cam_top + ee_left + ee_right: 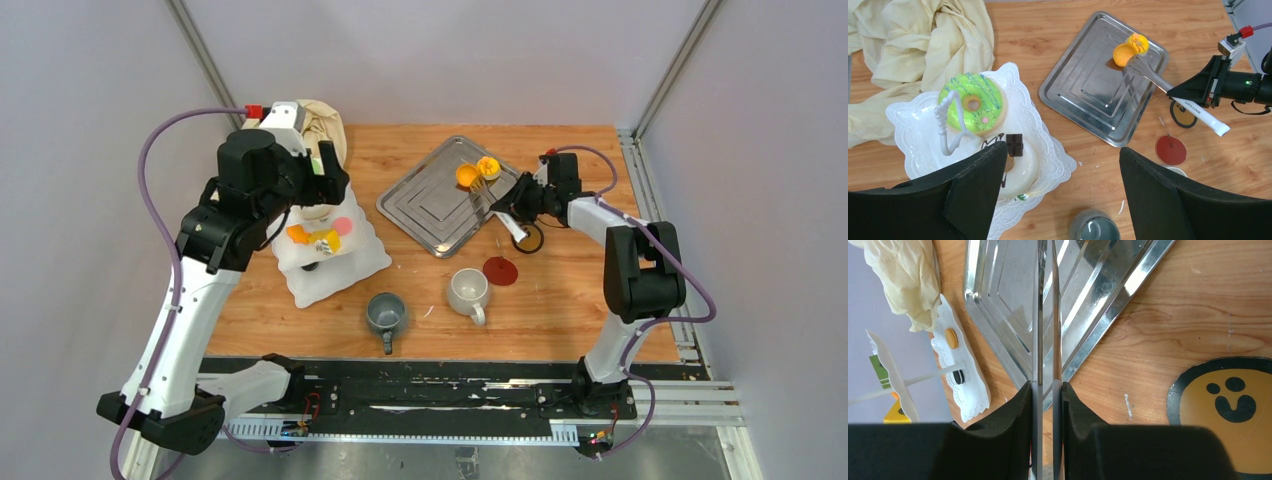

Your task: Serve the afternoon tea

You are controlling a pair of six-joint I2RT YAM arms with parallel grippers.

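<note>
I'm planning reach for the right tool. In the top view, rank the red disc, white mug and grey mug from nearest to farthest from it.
From the right tool, which grips tongs:
1. Red disc, toward the arm bases.
2. White mug, left of the disc.
3. Grey mug, farthest left.

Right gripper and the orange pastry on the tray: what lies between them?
Metal tongs, clamped in the right gripper, reach over the tray to the orange pastry; the left wrist view shows it best.

wooden table (570,300) | on it: steel tray (428,208), white tiered stand (325,283), grey mug (385,313), white mug (467,290), beige cloth (325,125), red disc (500,271)
</note>
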